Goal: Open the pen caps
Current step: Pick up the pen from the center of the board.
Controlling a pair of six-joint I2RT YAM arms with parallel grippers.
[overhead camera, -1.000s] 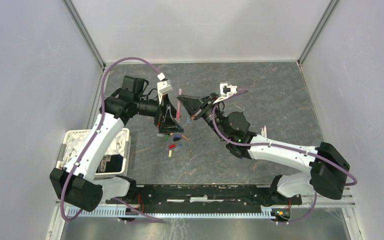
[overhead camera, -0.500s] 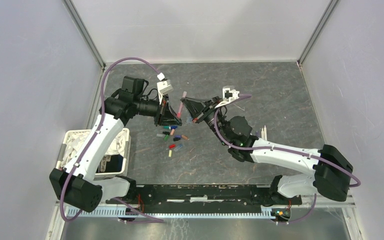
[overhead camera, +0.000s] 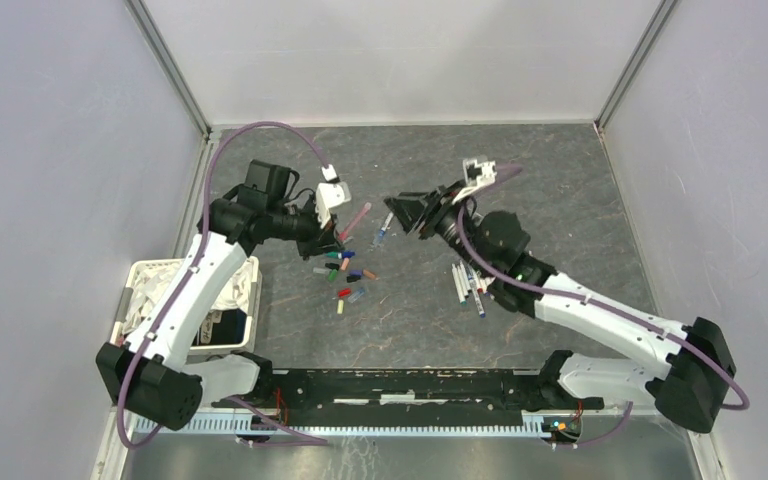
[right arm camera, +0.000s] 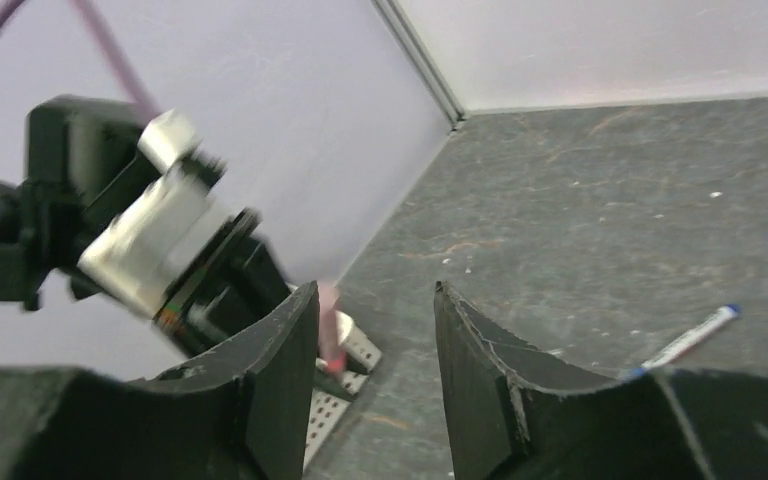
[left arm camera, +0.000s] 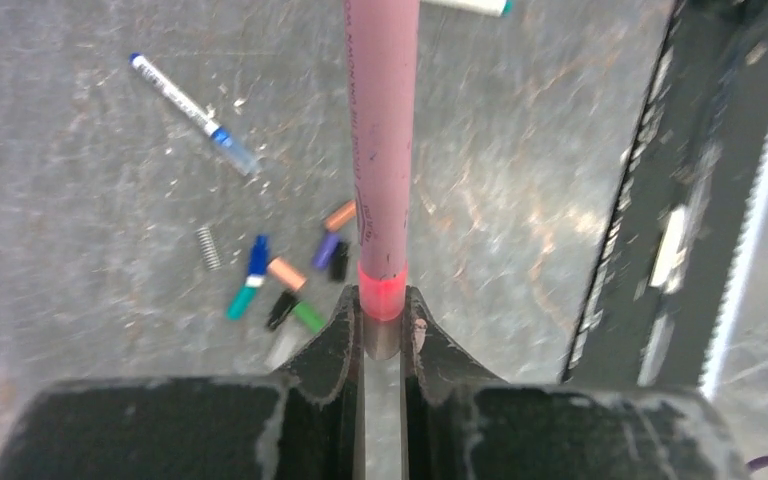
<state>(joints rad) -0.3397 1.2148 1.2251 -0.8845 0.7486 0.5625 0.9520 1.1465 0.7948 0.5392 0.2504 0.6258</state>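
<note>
My left gripper (overhead camera: 331, 236) is shut on the end of a pink pen (overhead camera: 356, 217), which sticks out up and to the right over the table. In the left wrist view the pen (left arm camera: 382, 130) runs straight up from the gripper (left arm camera: 383, 305), a red band at the grip. My right gripper (overhead camera: 407, 212) stands open a short way right of the pen's tip, holding nothing. From the right wrist the gripper (right arm camera: 375, 300) frames bare floor, the pink pen (right arm camera: 330, 335) behind its left finger. Several loose pen caps (overhead camera: 345, 273) in mixed colours lie below the left gripper, also the caps (left arm camera: 290, 280).
A white pen with a blue end (overhead camera: 384, 229) lies between the grippers, also the same pen (left arm camera: 192, 102). Several white pens (overhead camera: 468, 284) lie by the right forearm. A small spring (left arm camera: 207, 247) lies near the caps. A white perforated basket (overhead camera: 250, 283) stands at the left edge.
The left gripper has shut on the pink pen. The right gripper has opened, let go of it and pulled back to the right, uncovering the pens under its forearm.
</note>
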